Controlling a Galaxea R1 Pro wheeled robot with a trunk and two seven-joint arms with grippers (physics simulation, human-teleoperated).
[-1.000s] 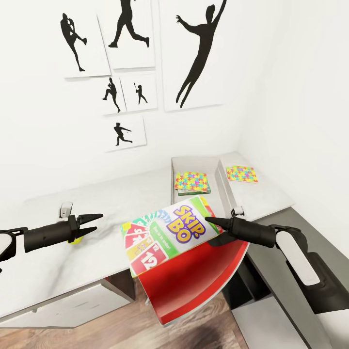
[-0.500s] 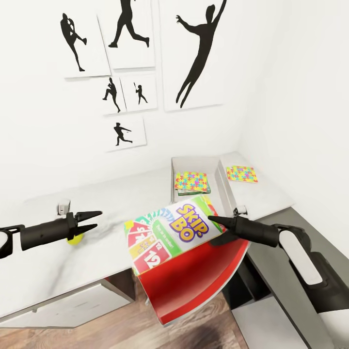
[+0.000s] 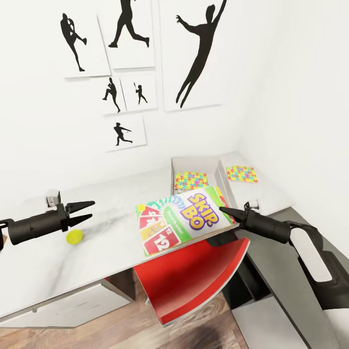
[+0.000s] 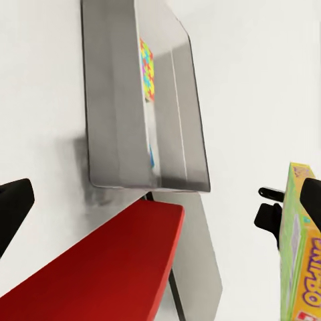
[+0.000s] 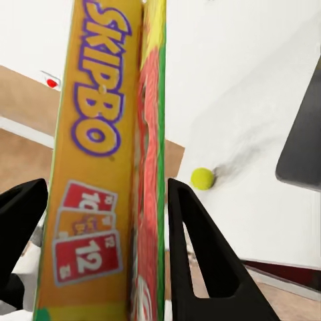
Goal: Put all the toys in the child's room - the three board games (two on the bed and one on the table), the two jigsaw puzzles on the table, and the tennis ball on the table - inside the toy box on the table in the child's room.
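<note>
Right gripper (image 3: 224, 210) clamps Skip-Bo box (image 3: 183, 220) above table (image 3: 97, 252) near toy box (image 3: 196, 167); left gripper (image 3: 89, 210) spread, empty, over tennis ball (image 3: 74, 236).

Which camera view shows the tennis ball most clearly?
The head view: the tennis ball lies unobstructed on the table, just below the open left gripper. In the right wrist view it is small and distant beyond the Skip-Bo box that the right gripper holds.

A red chair seat (image 3: 194, 278) sits tucked partly under the desk edge, above a wood-plank floor (image 3: 121, 329). White panels with black player silhouettes (image 3: 194, 53) hang on the wall.
</note>
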